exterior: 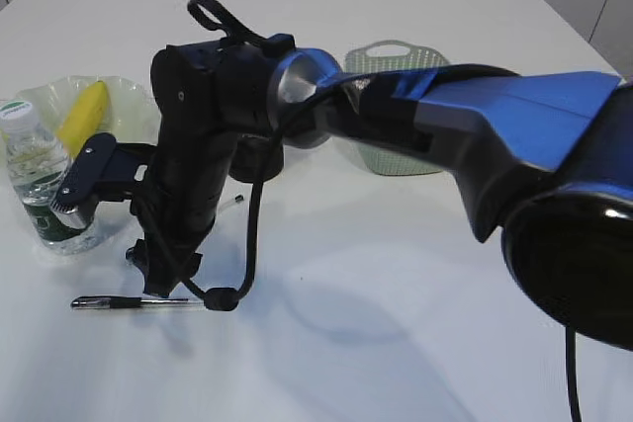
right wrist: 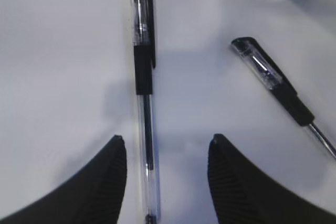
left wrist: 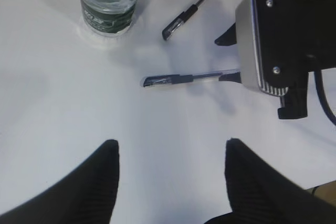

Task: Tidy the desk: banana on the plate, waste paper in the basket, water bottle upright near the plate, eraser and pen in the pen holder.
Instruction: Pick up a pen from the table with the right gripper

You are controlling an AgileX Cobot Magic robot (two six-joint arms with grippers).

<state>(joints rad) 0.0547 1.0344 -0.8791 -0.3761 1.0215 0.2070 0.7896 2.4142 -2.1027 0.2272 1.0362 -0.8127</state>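
A clear pen with a black cap [exterior: 138, 301] lies on the white table near the front left. My right gripper [exterior: 163, 274] reaches across and points down over it. In the right wrist view the open jaws [right wrist: 167, 145] straddle the pen's barrel [right wrist: 143, 82], which lies nearer the left finger. A second pen [right wrist: 278, 85] lies to the right, and also shows in the left wrist view [left wrist: 197, 6]. My left gripper [left wrist: 170, 150] is open and empty above bare table, short of the first pen [left wrist: 184, 78]. The banana [exterior: 84, 116] lies on the clear plate [exterior: 129, 101]. The water bottle [exterior: 35, 180] stands upright beside the plate. The eraser and the waste paper are not in view.
A green basket [exterior: 401, 56] stands at the back, partly behind the right arm. A dark pen holder [exterior: 259, 160] is mostly hidden behind the arm. The right arm's wrist block [left wrist: 262, 40] fills the upper right of the left wrist view.
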